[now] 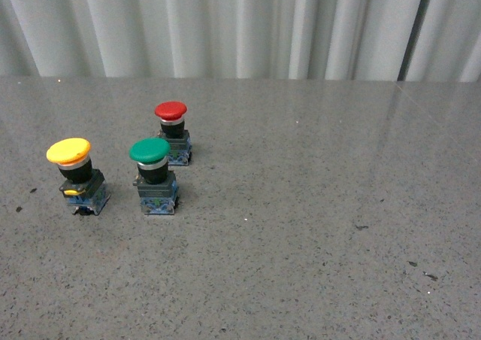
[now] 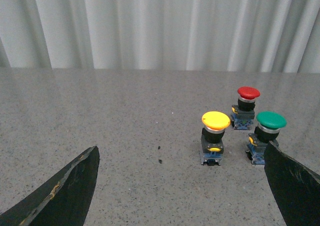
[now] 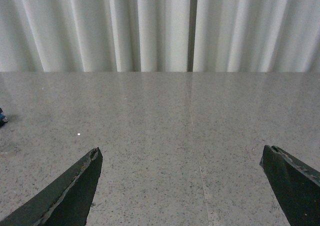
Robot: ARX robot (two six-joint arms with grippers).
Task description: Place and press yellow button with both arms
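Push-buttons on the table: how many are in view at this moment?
3. The yellow button stands furthest left in the front view, the green button just right of it, and the red button behind the green one, nearer the curtain. Nothing appears to hide another.

The left fingers [image 2: 65, 196] and right fingers [image 3: 70, 196] are flat black wedges with scuffed, chipped edges.

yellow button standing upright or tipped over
Upright. The yellow button stands on its base on the table, cap on top, apart from the green button.
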